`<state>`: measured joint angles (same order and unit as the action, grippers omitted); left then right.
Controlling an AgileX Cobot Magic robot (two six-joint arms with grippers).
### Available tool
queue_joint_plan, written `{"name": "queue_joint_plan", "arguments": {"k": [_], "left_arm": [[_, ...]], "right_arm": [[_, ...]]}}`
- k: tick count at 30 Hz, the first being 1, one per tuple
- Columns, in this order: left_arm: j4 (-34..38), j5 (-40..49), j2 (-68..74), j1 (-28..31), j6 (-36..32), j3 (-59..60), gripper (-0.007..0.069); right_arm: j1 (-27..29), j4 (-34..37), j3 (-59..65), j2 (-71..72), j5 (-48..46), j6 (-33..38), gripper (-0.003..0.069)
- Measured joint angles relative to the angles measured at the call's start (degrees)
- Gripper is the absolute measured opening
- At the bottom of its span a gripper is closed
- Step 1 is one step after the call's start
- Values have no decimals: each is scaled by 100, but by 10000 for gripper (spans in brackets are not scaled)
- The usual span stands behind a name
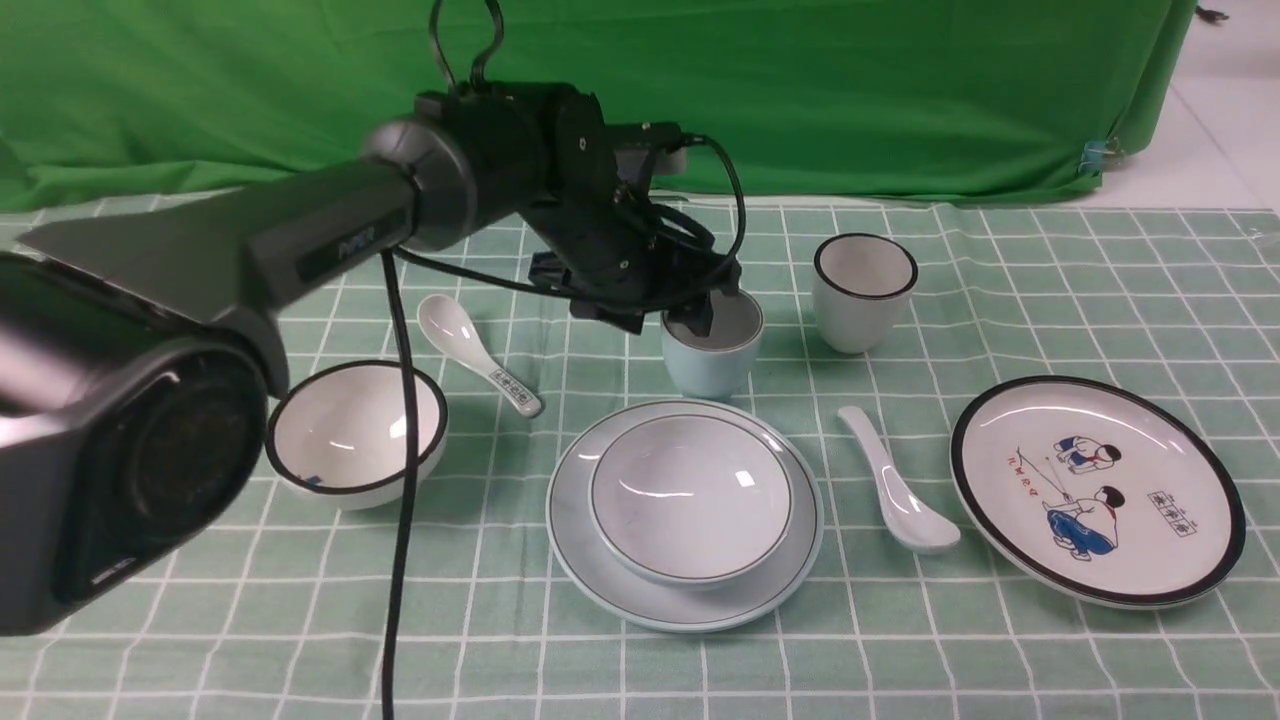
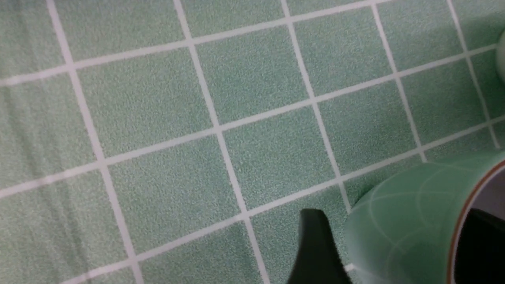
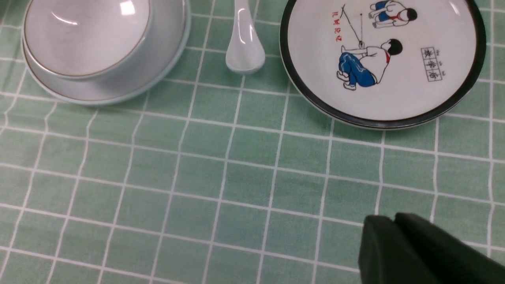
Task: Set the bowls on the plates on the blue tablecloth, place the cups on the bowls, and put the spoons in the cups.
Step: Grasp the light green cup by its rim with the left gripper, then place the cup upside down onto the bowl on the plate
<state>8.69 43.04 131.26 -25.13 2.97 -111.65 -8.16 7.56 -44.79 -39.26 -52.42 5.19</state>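
The blue tablecloth [image 1: 480, 640] with its white grid covers the desk, a green backdrop [image 1: 800, 100] behind it. At the left, the white bowl [image 1: 360, 425] sits off any plate, the patterned spoon [image 1: 465, 345] near it. The left arm's jaws [image 1: 668, 318] are spread, one finger outside the pale blue cup [image 1: 712, 355] and the other reaching inside, so its wall lies between them. Closing off-centre on that wall could tip or spin the cup; a low lift towards the pale bowl [image 1: 690, 500], already on its pale blue plate [image 1: 685, 615], could knock the rim and shift both. Farther right stand the white cup [image 1: 862, 295] and, nearer, the plain spoon [image 1: 900, 485], beside the cartoon plate [image 1: 1098, 490]; a wide swing might clip the white cup. The right arm's jaws [image 3: 378, 217] look drawn together, grasping nothing visible.
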Motion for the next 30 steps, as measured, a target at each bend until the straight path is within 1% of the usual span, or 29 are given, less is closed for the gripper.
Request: {"name": "queue_joint_plan", "arguments": {"k": [1, 2, 3, 4, 5, 6, 7, 8, 11, 12, 13, 14, 15, 17, 22, 24, 25, 28, 30], "left_arm": [[0, 5, 24, 0, 27, 0, 371], [0, 5, 24, 0, 27, 0, 361], [0, 25, 31, 0, 92, -15, 260], [-13, 37, 24, 0, 136, -38, 197], [-18, 45, 23, 0, 146, -51, 166], [-97, 70, -31, 0, 168, -82, 95], [-163, 133, -90, 0, 175, -107, 55], [-205, 146, -173, 0, 183, -133, 37], [-340, 520, -441, 5, 160, -220, 32], [-407, 1109, -721, 6, 35, -250, 32], [-435, 1413, -873, 6, -45, -249, 32], [-432, 1487, -946, 1, -63, -249, 32], [-437, 1975, -1192, -36, -180, -217, 32], [-437, 2214, -1489, -119, -297, -49, 31], [-475, 2195, -1787, -417, -423, 798, 31], [-469, 1869, -1782, -555, -430, 1345, 31], [-469, 1831, -1776, -564, -430, 1390, 31], [-466, 1310, -1762, -587, -402, 1907, 31], [-526, 1103, -1762, -573, -352, 2023, 31]], "right_arm": [[0, 0, 0, 0, 6, 8, 70], [0, 0, 0, 0, 6, 8, 70], [0, 0, 0, 0, 6, 8, 73], [0, 0, 0, 0, 10, 8, 73], [0, 0, 0, 0, 10, 8, 73], [0, 0, 0, 0, 11, 8, 75], [0, 0, 0, 0, 11, 8, 76], [0, 0, 0, 0, 17, 8, 76], [0, 0, 0, 0, 17, 8, 78], [0, 0, 0, 0, 17, 8, 82], [0, 0, 0, 0, 17, 8, 84], [0, 0, 0, 0, 17, 13, 84], [0, 0, 0, 0, 17, 27, 86], [0, 0, 0, 0, 24, 27, 87], [0, -4, 0, 0, 77, 41, 87], [0, -4, 0, 0, 101, 41, 87], [0, -4, 0, 0, 106, 41, 87], [0, -4, 0, 0, 112, 41, 87], [0, -4, 0, 0, 139, 41, 89]]}}
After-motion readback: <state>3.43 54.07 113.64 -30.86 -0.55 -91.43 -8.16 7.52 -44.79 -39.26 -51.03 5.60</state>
